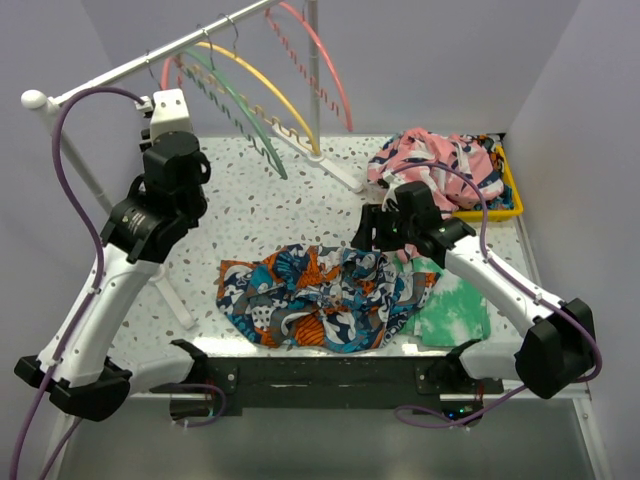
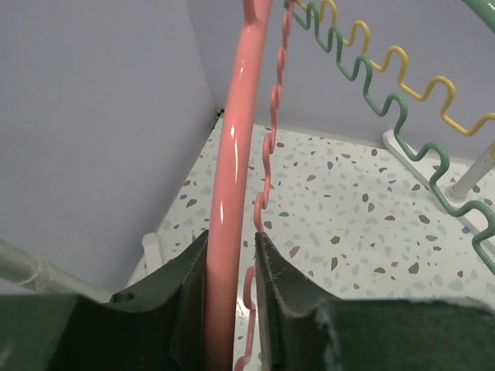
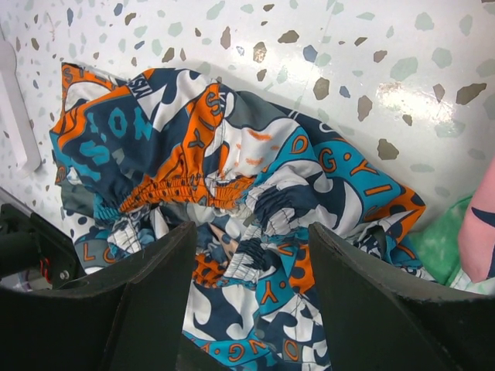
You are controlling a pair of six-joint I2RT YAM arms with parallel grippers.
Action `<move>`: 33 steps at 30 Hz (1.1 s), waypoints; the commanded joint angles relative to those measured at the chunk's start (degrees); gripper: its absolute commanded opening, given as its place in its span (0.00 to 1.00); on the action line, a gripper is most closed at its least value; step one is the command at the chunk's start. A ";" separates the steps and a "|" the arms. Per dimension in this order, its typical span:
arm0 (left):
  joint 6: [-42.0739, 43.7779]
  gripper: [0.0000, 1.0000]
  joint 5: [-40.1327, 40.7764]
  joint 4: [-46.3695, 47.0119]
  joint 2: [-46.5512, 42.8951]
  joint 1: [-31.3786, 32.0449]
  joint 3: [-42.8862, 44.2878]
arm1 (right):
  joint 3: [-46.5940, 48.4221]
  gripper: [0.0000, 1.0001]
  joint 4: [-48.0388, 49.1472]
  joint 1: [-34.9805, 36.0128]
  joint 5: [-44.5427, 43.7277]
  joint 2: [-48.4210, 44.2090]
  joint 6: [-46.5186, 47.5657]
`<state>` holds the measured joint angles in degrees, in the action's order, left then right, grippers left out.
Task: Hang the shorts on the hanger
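Note:
The shorts (image 1: 320, 295), printed in teal, navy, orange and white, lie crumpled on the speckled table near its front edge. My right gripper (image 1: 375, 235) hovers over their right part, open and empty. In the right wrist view its jaws (image 3: 251, 255) stand wide apart above the gathered waistband of the shorts (image 3: 232, 178). My left gripper (image 1: 168, 102) is raised at the left end of the rack. In the left wrist view it (image 2: 232, 239) is closing on the arched bar of the pink hanger (image 2: 232, 154), which also shows in the top view (image 1: 168, 72).
A rail (image 1: 120, 72) carries a yellow hanger (image 1: 265, 85), a green hanger (image 1: 240, 110) and a second pink one (image 1: 335, 75). A yellow tray (image 1: 512, 205) at back right holds a pink-white-navy garment (image 1: 440, 160). A green tie-dye cloth (image 1: 455, 310) lies right of the shorts.

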<state>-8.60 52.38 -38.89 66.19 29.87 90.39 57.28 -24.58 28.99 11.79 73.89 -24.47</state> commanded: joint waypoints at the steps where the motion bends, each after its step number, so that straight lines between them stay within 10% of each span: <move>1: -1.68 0.25 -5.35 4.62 -0.01 -0.60 0.40 | 1.70 0.63 0.59 0.28 1.57 -0.24 1.09; 6: -3.26 0.00 -6.50 4.09 0.43 -0.60 2.94 | 2.05 0.63 -0.03 0.71 1.39 -0.32 1.44; 33: -1.96 0.00 -1.04 -0.67 -0.97 -0.60 6.48 | 4.16 0.63 -1.44 2.47 -1.33 2.40 1.44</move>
<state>-13.19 51.62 -44.82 67.48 29.63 96.44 59.02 -26.20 30.85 11.29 76.12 -24.03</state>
